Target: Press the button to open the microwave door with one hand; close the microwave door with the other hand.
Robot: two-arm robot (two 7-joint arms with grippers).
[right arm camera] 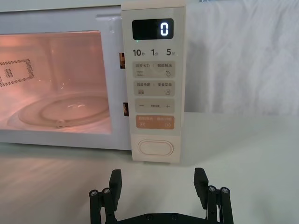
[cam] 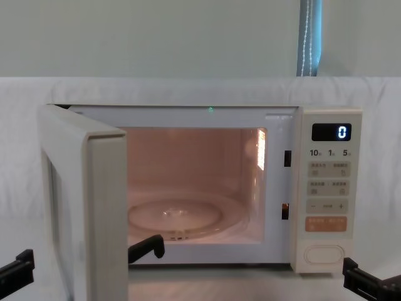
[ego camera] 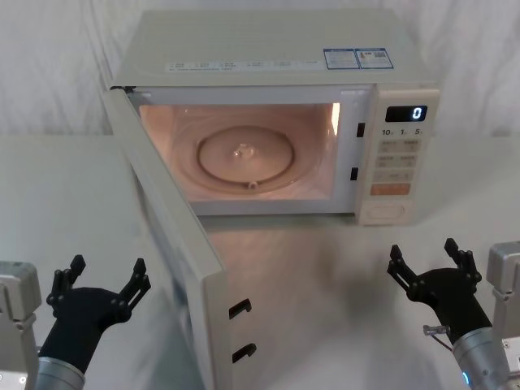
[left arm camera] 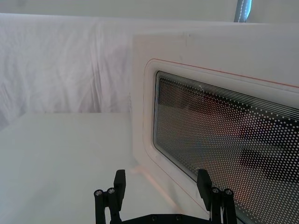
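The door already stands swung out toward us, so closing is what remains. Our left gripper, jaws apart, sits just outside its outer face and is nearer; our right gripper, jaws apart too, faces the button.

White cloth drapes the backdrop below a pale wall.

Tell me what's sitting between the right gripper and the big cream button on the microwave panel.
Nothing. In the right wrist view, the right gripper, fingers open, faces the button across bare white table. The head view shows the same empty stretch.
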